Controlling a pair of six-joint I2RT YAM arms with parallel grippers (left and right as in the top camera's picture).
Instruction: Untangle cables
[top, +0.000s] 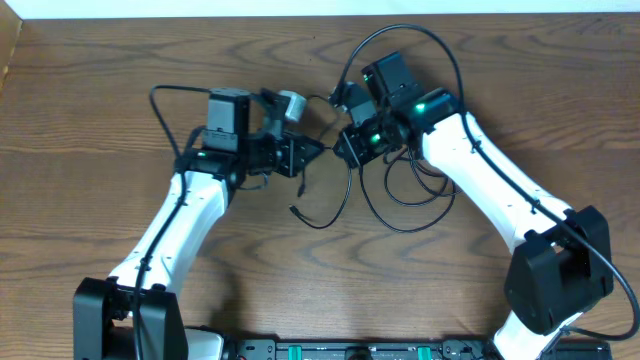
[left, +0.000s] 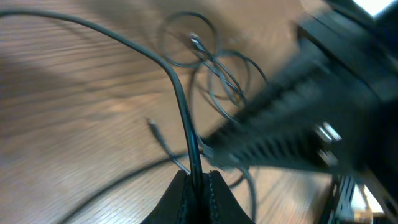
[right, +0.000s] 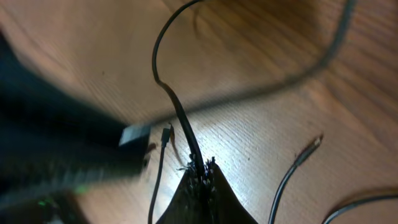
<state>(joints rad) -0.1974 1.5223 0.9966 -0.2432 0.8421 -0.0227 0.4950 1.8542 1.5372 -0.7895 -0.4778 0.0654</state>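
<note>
Loops of black cable (top: 410, 195) lie tangled behind the right gripper (top: 342, 148), nearer that arm. Its jaws are clamped on one strand (right: 186, 134) running straight ahead; the left gripper (top: 316, 153), facing it tip to tip, pinches another strand (left: 185, 112) likewise.
</note>
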